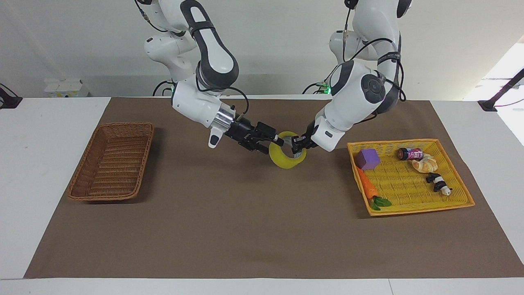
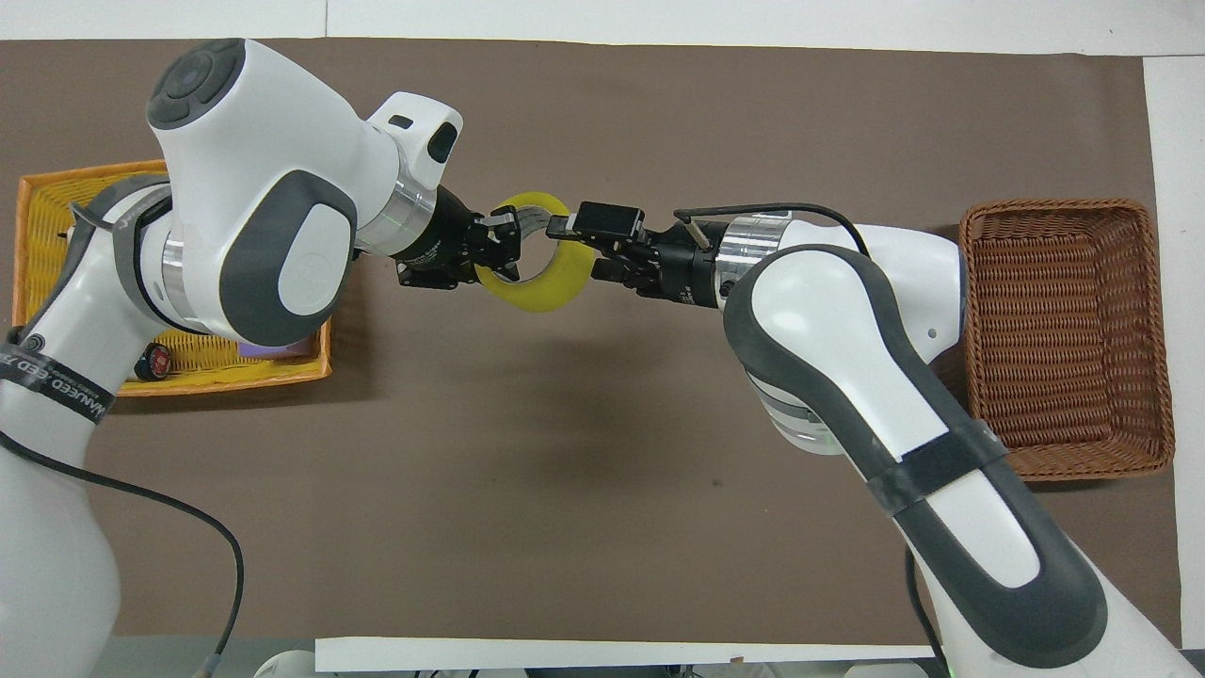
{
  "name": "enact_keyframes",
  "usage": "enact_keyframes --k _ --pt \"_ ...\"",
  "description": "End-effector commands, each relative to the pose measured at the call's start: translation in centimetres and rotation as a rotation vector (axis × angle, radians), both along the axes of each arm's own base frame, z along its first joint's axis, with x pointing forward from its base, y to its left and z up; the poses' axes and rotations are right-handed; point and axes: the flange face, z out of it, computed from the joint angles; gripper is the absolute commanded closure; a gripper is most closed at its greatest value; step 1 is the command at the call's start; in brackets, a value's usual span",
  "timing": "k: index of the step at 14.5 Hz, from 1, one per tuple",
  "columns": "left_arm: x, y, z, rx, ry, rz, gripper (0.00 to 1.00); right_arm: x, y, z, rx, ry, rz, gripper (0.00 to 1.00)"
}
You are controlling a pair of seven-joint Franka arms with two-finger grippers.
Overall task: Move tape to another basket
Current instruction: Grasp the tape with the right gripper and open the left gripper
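Observation:
The yellow tape [image 1: 282, 160] [image 2: 551, 292] hangs in the air over the middle of the brown mat. My left gripper [image 1: 298, 144] [image 2: 504, 247] is shut on the roll's wall, on the side toward the yellow basket. My right gripper [image 1: 275, 144] [image 2: 579, 250] is open at the roll's other side, with one finger over the rim and one outside it. Whether those fingers touch the roll does not show. The dark brown wicker basket [image 1: 123, 126] [image 2: 1064, 207] sits at the right arm's end of the table with nothing in it.
A flat yellow basket [image 1: 409, 141] [image 2: 56, 179] at the left arm's end holds a purple cube [image 1: 367, 159], a carrot [image 1: 368, 188], a can [image 1: 409, 154], a croissant [image 1: 425, 164] and a panda toy [image 1: 438, 183]. The brown mat [image 1: 245, 229] covers most of the white table.

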Motion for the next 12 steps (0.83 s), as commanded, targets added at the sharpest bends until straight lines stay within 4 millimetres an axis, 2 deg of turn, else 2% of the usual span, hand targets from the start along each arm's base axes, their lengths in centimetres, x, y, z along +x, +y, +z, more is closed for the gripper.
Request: enact_keyframes --k 1,4,6,8,9,10,12 --pt "-0.75 0.47 0.89 0.011 -0.019 -0.001 1.00 0.11 0.15 -0.01 0.008 -0.009 -0.014 0.08" --pt "-0.95 0.26 0.79 0.011 -0.019 -0.005 1.00 0.01 0.26 -0.08 0.006 -0.009 -0.014 0.22" --pt "-0.95 0.26 0.79 0.012 -0.019 -0.004 1.00 0.04 0.20 -0.08 0.007 -0.008 -0.014 0.46" --pt "-0.95 0.26 0.79 0.012 -0.019 -0.004 1.00 0.01 0.26 -0.08 0.006 -0.008 -0.015 0.85" --pt "-0.93 0.25 0.70 0.012 -0.017 -0.004 1.00 0.00 0.28 -0.08 0.007 -0.007 -0.013 0.96" --pt "-0.95 0.26 0.79 0.012 -0.019 -0.004 1.00 0.01 0.26 -0.08 0.006 -0.009 -0.014 1.00" --pt "-0.91 0.24 0.88 0.011 -0.021 -0.002 1.00 0.04 0.20 -0.08 0.005 -0.010 -0.012 1.00"
